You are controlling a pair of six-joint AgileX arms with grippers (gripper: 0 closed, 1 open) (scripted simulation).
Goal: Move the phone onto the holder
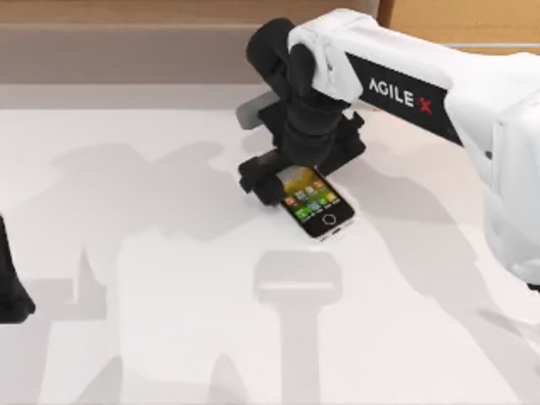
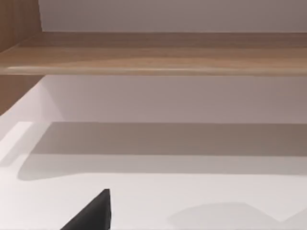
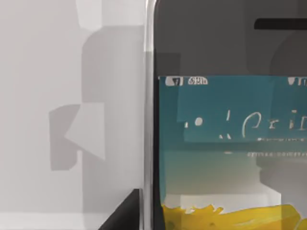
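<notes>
Right gripper low over the far end of the phone, which lies flat near table centre, claw state cannot tell; seat fingers squarely on both long rims before lifting; left arm parked at left edge.

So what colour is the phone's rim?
Silver-white, around a black face; the phone shows it best in the top view.
</notes>
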